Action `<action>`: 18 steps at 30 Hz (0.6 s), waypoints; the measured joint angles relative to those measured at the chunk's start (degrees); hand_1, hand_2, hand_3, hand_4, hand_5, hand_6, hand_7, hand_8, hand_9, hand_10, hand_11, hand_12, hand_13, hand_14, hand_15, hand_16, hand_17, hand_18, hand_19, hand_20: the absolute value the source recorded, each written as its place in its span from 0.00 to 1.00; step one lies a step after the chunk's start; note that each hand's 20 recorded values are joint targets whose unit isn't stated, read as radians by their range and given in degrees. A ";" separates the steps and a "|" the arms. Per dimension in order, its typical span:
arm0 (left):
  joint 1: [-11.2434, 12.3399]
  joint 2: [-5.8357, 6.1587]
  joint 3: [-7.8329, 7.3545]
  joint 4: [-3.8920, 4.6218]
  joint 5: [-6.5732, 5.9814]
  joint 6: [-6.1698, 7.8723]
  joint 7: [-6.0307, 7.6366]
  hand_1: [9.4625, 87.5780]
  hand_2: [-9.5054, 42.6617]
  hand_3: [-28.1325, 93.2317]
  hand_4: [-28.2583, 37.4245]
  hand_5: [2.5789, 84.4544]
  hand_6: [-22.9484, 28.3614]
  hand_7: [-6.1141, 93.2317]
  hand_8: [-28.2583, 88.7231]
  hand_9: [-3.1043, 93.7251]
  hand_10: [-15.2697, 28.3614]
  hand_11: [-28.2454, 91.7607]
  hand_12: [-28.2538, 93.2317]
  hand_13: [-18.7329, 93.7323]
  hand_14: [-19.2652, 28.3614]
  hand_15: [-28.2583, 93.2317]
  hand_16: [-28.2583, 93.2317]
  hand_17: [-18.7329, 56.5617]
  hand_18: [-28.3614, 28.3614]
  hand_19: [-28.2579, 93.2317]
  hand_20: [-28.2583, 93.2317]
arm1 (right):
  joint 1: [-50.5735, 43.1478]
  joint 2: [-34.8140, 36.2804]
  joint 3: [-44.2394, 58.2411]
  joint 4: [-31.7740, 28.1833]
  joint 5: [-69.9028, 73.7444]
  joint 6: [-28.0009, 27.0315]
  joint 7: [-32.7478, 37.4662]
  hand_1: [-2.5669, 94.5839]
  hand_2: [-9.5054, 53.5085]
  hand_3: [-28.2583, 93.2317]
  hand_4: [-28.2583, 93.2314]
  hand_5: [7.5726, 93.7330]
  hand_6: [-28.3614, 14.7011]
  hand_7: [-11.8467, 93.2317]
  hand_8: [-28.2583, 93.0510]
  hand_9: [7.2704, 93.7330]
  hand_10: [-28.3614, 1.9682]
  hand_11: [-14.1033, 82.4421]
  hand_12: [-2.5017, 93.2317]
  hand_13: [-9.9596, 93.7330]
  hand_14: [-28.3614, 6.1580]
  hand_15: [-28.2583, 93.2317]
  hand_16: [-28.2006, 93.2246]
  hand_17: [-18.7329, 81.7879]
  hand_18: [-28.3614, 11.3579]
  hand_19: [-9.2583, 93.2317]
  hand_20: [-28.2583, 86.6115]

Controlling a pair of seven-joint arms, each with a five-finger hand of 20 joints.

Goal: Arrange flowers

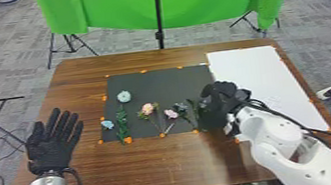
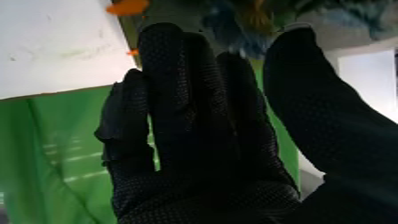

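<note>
Pale blue-green bloom, peach flower, pink flower

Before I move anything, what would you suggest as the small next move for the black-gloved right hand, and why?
I would probably ease the thumb of the black-gloved right hand slightly towards its fingers, to try for the ruffled, dusty-blue flower. In the right wrist view, that bloom shows near the fingertips and thumb tip, and the straight fingers have nothing pinched.
</note>
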 measured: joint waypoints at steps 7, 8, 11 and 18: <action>-0.34 0.02 -0.03 0.16 1.53 0.26 0.00 0.20 0.53 0.87 0.00 0.49 0.63 0.16 0.15 0.43 0.70 0.40 0.30 0.42 0.72 0.50 0.16 0.17 0.74 0.53 0.34 | -1.68 -1.80 7.12 -2.26 8.22 -0.03 -1.41 0.30 0.10 0.91 0.00 0.39 0.52 0.24 0.14 0.43 0.30 0.28 0.18 0.51 0.37 0.51 0.33 0.39 0.20 0.68 0.42; -0.47 0.07 -0.03 0.23 2.14 0.26 0.00 0.20 0.53 0.86 0.00 0.49 0.63 0.16 0.15 0.43 0.70 0.40 0.30 0.42 0.72 0.49 0.16 0.17 0.74 0.53 0.34 | -2.08 -2.57 9.01 -2.31 11.31 0.15 -2.13 0.29 0.13 0.91 0.00 0.38 0.52 0.24 0.14 0.41 0.29 0.27 0.18 0.49 0.35 0.48 0.34 0.38 0.20 0.65 0.41; -1.11 0.29 -0.11 0.60 3.90 0.21 0.00 0.19 0.53 0.86 0.00 0.48 0.62 0.15 0.16 0.42 0.70 0.39 0.30 0.40 0.70 0.46 0.17 0.17 0.73 0.52 0.33 | -3.16 -5.24 13.99 -2.17 22.56 3.72 -4.77 0.26 0.18 0.91 0.00 0.38 0.53 0.24 0.14 0.37 0.33 0.24 0.17 0.44 0.33 0.40 0.35 0.35 0.22 0.56 0.40; -2.38 1.01 -1.05 1.28 6.58 -0.10 0.01 0.18 0.51 0.86 0.00 0.44 0.60 0.13 0.15 0.38 0.67 0.35 0.29 0.36 0.65 0.38 0.18 0.17 0.71 0.48 0.32 | -3.05 -11.20 22.08 1.24 39.79 6.78 -13.38 0.21 0.21 0.91 0.00 0.32 0.60 0.21 0.15 0.30 0.46 0.17 0.14 0.35 0.39 0.28 0.39 0.32 0.29 0.38 0.39</action>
